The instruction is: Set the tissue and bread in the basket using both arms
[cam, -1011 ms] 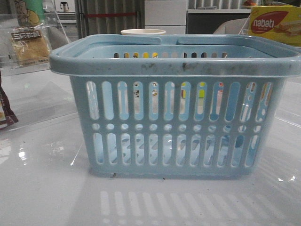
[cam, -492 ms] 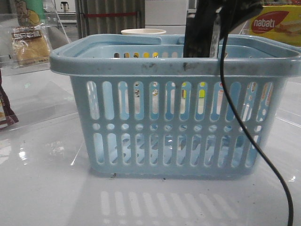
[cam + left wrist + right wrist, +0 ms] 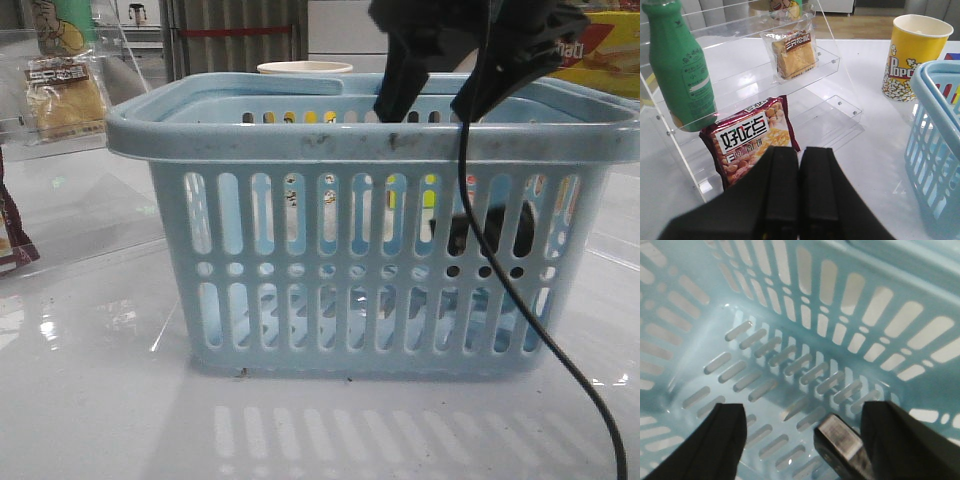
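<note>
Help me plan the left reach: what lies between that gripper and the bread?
A red-brown snack packet, per the left wrist view, between left gripper and bread.

A staged shop-like test bench in an indoor lab or office is suggested: packaged snacks [image 3: 751, 145] and a green bottle [image 3: 681, 65] are displayed on a clear acrylic rack [image 3: 827, 60] on a glossy white table [image 3: 100, 400], with cabinets [image 3: 350, 30] seen behind.
</note>
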### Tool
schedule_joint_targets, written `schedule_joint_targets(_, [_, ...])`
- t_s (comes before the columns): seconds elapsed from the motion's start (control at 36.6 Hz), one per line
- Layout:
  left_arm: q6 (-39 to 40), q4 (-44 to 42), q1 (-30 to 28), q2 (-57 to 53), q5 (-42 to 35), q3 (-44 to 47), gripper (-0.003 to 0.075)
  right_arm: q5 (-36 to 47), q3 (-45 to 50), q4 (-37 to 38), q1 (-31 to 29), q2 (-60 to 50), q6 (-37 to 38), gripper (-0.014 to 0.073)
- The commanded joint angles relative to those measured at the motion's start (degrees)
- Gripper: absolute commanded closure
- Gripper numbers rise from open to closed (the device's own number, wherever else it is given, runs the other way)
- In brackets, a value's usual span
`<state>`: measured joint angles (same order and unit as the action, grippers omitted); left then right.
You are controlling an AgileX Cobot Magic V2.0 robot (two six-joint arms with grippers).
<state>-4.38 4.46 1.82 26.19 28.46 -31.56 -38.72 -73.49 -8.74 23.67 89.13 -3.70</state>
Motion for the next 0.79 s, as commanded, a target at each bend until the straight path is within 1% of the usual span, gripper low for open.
schedule_joint_targets(0.0, [0.2,0.6,0.3,0.7,-4.9,-1.8,0.0628,3.8,0.1,-0.5,0.3,-7.1,-1.6,0.0036])
schedule_joint_targets(0.16, [0.2,0.6,0.3,0.7,-4.9,-1.8,0.0627,4.8,5.0,-0.5,0.4,-15.5,-3.9,0.0045])
schedule_joint_targets(0.25, [0.2,0.6,0.3,0.7,-4.9,-1.8,0.0607,5.4,8.1,-0.5,0.4,-20.2,-4.1,0.0045])
schedule_joint_targets(0.3, [0.2,0.6,0.3,0.7,-4.9,-1.8,0.0576,5.9,10.3,-0.5,0.4,-23.1,-4.1,0.0045])
schedule_joint_targets(0.38, [0.2,0.6,0.3,0.7,-4.9,-1.8,0.0499,6.2,13.7,-0.5,0.4,-27.6,-4.1,0.0045])
schedule_joint_targets(0.44, [0.2,0.6,0.3,0.7,-4.9,-1.8,0.0435,6.2,15.7,-0.5,0.4,-30.4,-4.1,0.0045])
schedule_joint_targets(0.55, [0.2,0.2,0.3,0.7,-4.9,-1.8,0.0282,6.4,19.4,-0.5,0.4,-35.6,-4.1,0.0045])
schedule_joint_targets(0.63, [0.2,0.2,0.3,0.8,-4.9,-1.8,0.0200,6.3,21.4,-0.5,0.4,-39.2,-4.1,0.0045])
schedule_joint_targets(0.68, [0.2,0.2,0.3,1.3,-4.6,-2.1,0.0176,6.1,22.2,-0.5,0.4,-41.3,-4.1,0.0045])
schedule_joint_targets(0.77, [0.2,0.1,0.3,3.0,-4.6,-2.6,0.0172,5.9,22.9,-0.5,0.4,-43.3,-4.1,0.0045])
